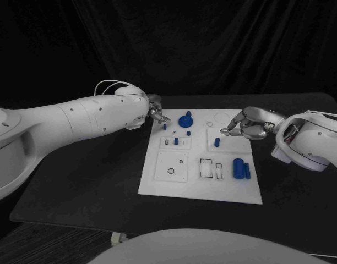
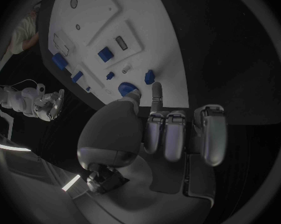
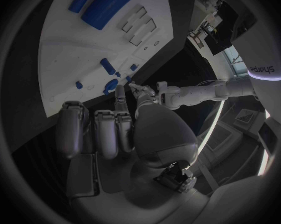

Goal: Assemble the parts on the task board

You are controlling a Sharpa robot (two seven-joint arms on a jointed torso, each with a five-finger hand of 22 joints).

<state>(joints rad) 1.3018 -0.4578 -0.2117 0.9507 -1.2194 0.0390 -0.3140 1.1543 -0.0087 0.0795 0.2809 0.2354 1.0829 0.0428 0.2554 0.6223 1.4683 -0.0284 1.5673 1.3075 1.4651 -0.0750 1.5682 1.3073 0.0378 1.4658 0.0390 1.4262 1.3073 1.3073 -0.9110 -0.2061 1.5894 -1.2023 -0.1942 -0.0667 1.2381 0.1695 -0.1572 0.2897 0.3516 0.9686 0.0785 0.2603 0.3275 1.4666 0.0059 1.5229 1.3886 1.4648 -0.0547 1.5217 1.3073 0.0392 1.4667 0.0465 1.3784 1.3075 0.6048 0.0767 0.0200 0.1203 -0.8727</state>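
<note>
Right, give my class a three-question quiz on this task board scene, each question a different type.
1. True or false: the left hand is carrying a blue part.
2. Which hand hovers by the far right part of the task board? A) left B) right C) neither
3. Fill in: the two long blue parts lie side by side near the board's ____ edge.

Key: 1 false, it holds nothing. 2 B, the right hand. 3 right.

The left hand (image 1: 154, 113) was largely hidden behind its own arm in the head view. The right hand (image 1: 246, 124) was not touching the board (image 1: 157, 187).
</note>
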